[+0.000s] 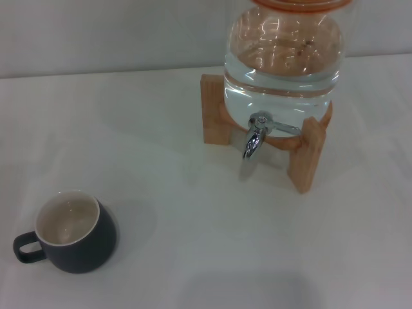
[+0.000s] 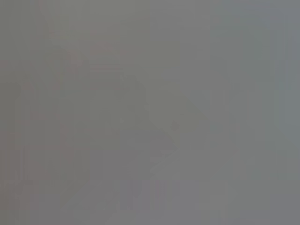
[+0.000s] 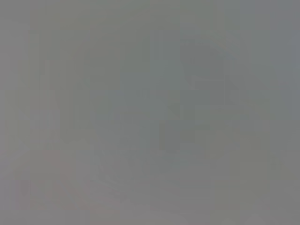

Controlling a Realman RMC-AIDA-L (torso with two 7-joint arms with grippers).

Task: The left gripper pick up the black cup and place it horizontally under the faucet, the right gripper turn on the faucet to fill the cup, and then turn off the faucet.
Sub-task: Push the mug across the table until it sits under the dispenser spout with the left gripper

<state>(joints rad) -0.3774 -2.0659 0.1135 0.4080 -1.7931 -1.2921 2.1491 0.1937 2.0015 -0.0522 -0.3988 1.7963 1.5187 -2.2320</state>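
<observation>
Head view: the black cup (image 1: 69, 233) stands upright on the white table (image 1: 193, 244), at the near left. Neither the left gripper nor the right gripper appears in this view, so the cup's position relative to them cannot be told, nor whether their fingers are open or closed. Both wrist views show only a featureless grey field in which nothing can be made out.

The cup is squat and rounded, wider toward its base, with a matte dark charcoal outside and a smooth cream-white inside. Its small loop handle (image 1: 27, 247) points toward the left edge of the view. The mouth faces up, and the inside looks empty.

Well apart from the cup, at the far right, a clear glass jar (image 1: 283, 58) holds water. The jar is bulbous and glossy, with an orange rim at its top. It rests on a stand (image 1: 302, 154) of pale unfinished wood made of flat upright blocks, one to the left and one nearer on the right.

The faucet (image 1: 256, 134) projects from the lower front of the jar. It is polished chrome, with a downturned spout and a thin lever handle (image 1: 284, 129) pointing to the right. The table under the spout is bare.
</observation>
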